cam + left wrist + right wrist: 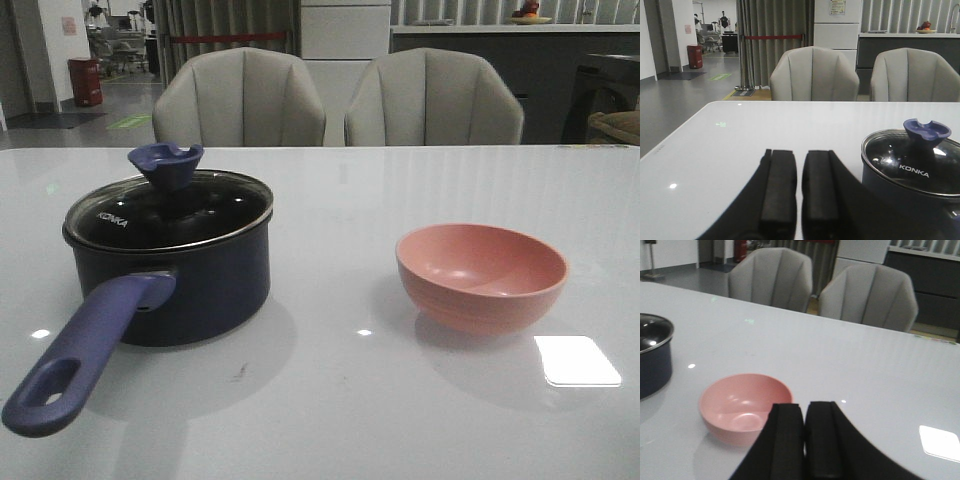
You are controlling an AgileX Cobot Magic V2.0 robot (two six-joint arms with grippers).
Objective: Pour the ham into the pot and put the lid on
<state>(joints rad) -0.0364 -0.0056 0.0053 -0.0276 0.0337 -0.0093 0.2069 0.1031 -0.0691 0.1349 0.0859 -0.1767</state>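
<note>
The pot stands on the left half of the white table, its long handle pointing toward the camera and slightly to the left. The lid sits on the pot's rim, covering it, with the blue knob upright on top and the KONKA lettering facing forward. The dark glass shows only reflections, so the ham cannot be made out; whatever lies inside the pot is hidden.

The pink bowl rests well apart on the right half of the table. Its inside looks bare from both the front view and the right wrist view, though its near inner wall is hidden from the front.

Neither arm shows in the front view. In the left wrist view the left gripper hangs above the table just beside the pot, its black pads nearly together with only a thin gap and nothing between them. The right gripper hovers near the bowl in the same state, pads almost touching and holding nothing. Two grey chairs stand behind the table.
</note>
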